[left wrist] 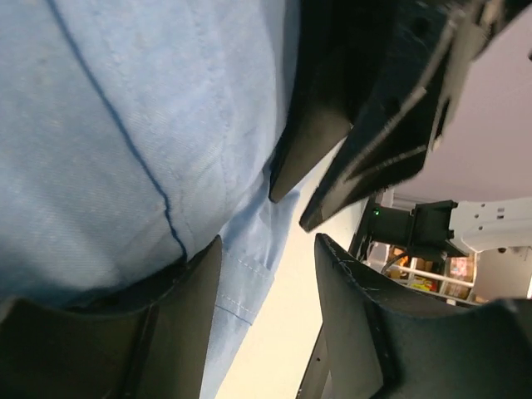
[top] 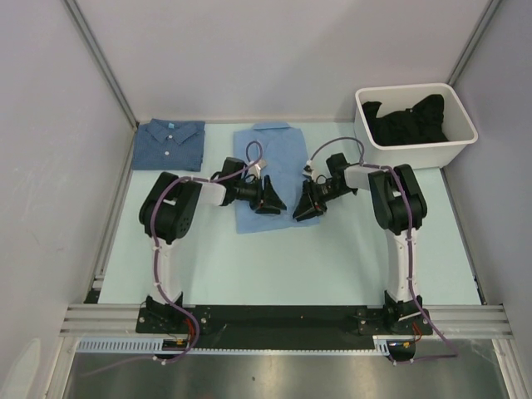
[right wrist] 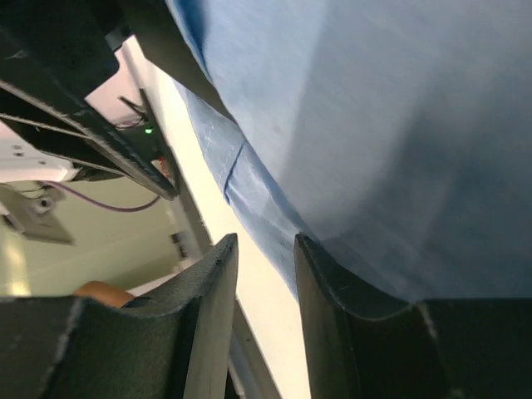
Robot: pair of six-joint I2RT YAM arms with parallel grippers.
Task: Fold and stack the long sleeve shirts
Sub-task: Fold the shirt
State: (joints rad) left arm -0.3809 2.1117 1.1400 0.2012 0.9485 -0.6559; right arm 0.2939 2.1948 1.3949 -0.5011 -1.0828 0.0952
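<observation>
Light sky-blue cloth shirt, centre frame: left fingers spread, right fingers narrowly parted, at its hem.

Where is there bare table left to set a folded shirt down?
Free: the table strip between the light shirt and the arm bases, and right of the right arm. Crowded: the back, with denim shirt and bin, and the middle, where left tool and right tool meet.
</observation>
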